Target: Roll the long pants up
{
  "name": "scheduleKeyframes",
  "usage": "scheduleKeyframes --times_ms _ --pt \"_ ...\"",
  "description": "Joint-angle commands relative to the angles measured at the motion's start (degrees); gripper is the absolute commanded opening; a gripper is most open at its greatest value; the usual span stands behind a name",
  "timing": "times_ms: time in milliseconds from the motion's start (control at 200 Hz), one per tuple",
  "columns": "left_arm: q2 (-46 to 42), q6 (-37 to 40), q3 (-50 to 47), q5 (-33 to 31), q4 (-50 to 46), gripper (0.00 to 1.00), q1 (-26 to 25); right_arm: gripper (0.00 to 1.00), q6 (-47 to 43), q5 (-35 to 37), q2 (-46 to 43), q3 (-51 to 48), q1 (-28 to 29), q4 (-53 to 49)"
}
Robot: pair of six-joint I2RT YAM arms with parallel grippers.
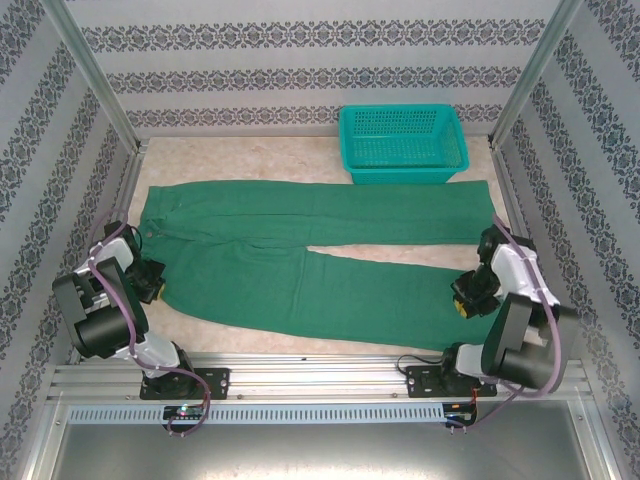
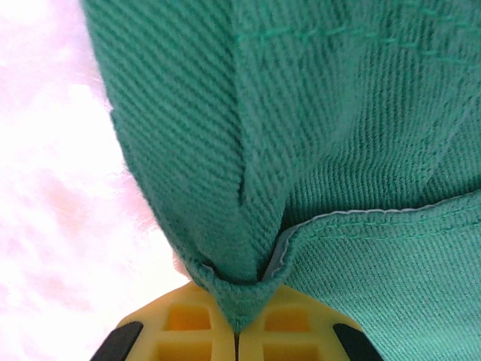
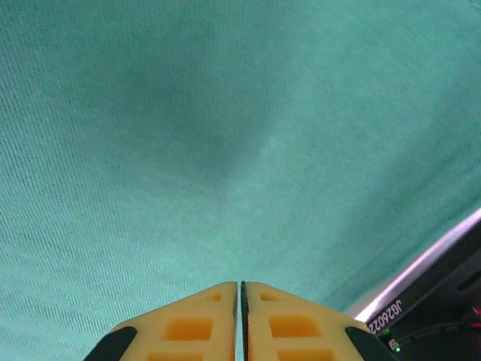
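- Rail (image 1: 310,372): near limit of the table (image 1: 250,160); a thin bare strip lies between it and the near leg
- Left claw (image 2: 237,323): closed, pinching a fold of the pants (image 1: 300,215) at the waist corner; the cloth covers the fingertips
- Right claw (image 3: 241,297): fingers closing at the near leg's hem; no cloth is nipped between them
- Pants: flat, waist left, legs running right, a bare wedge between them; far hem close to the right wall (image 1: 590,180)
- Basket (image 1: 400,172): far right, just beside the far leg; bare table to its left
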Motion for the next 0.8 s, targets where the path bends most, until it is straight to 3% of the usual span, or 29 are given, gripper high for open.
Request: scheduleKeyframes --times_ms 0,30,140,390,799 --pt "2.51 -0.89 0.03 -1.13 3.84 0.0 0.34 0.1 0.64 1.31 4.78 1.68 3.04 2.19" --pt "2.25 -0.72 0.3 -1.17 3.65 0.0 0.32 0.04 0.93 1.25 5.74 1.66 3.83 2.95" --pt "1.5 -0.12 0.4 -1.51 3.17 0.0 0.3 0.01 1.6 0.83 8.8 0.57 5.35 5.36" --pt "0.9 0.03 -0.66 -1.5 4.51 0.0 0.32 0.0 1.34 0.88 15.69 1.69 6.2 9.72" --pt "1.49 0.44 -0.02 -0.6 5.71 0.0 0.32 0.0 -0.5 2.11 35.17 18.93 7.43 13.08"
